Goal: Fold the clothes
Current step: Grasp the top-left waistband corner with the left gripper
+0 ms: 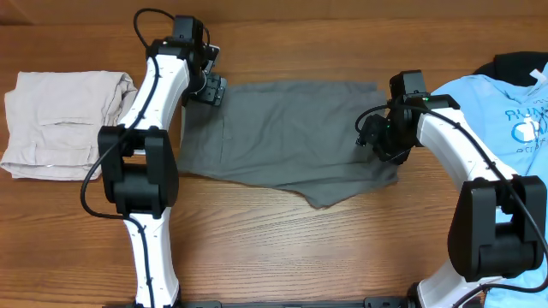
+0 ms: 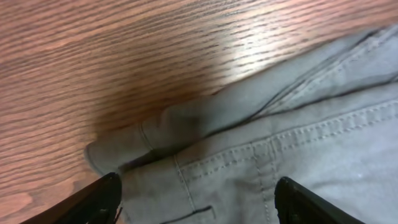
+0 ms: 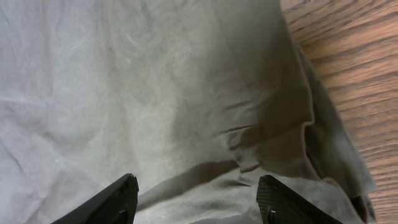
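Across the middle of your table (image 1: 282, 248) lies one pair of grey shorts (image 1: 282, 128), spread flat. Your two pincers both stand wide: the right gripper (image 1: 377, 137) over its right edge, the left gripper (image 1: 212, 90) over the far-left waistband corner. Off to the sides you have one folded pair of beige shorts (image 1: 60, 120) and one blue T-shirt (image 1: 505, 111).

light-blue T-shirt (image 1: 492, 98), dark-blue print, only "RUN" legible, rest cut off

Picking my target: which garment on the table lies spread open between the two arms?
The grey shorts in the middle. The beige shorts at the left are folded; the light-blue T-shirt lies bunched at the far right edge.
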Available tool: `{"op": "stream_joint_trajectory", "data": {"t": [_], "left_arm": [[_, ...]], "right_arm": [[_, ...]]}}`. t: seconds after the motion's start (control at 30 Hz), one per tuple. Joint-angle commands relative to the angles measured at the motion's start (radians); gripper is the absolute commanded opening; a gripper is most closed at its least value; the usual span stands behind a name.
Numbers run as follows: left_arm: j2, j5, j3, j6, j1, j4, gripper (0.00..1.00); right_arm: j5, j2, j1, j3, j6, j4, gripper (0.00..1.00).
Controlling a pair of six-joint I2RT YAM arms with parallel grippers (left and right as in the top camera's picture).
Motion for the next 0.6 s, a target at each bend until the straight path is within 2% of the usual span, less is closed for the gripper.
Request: {"op": "stream_joint_trajectory", "data": {"t": [0.0, 0.13, 0.4, 0.57], "left_arm": [[0.027, -0.007, 0.021, -0.072, 0.022, 0.016, 0.81], [0.031, 0.009, 0.013, -0.115, 0.049, 0.024, 0.80], [0.031, 0.084, -0.021, -0.114, 0.060, 0.035, 0.77], [0.031, 0.122, -0.021, -0.113, 0.059, 0.031, 0.65]], "right_arm": [[0.017, -0.001, 0.005, 0.012, -0.004, 0.005, 0.66], [0.017, -0.001, 0.005, 0.012, -0.004, 0.006, 0.67], [0.017, -0.001, 0.005, 0.012, -0.004, 0.006, 0.67], [0.017, -0.001, 0.005, 0.012, -0.004, 0.006, 0.67]]}}
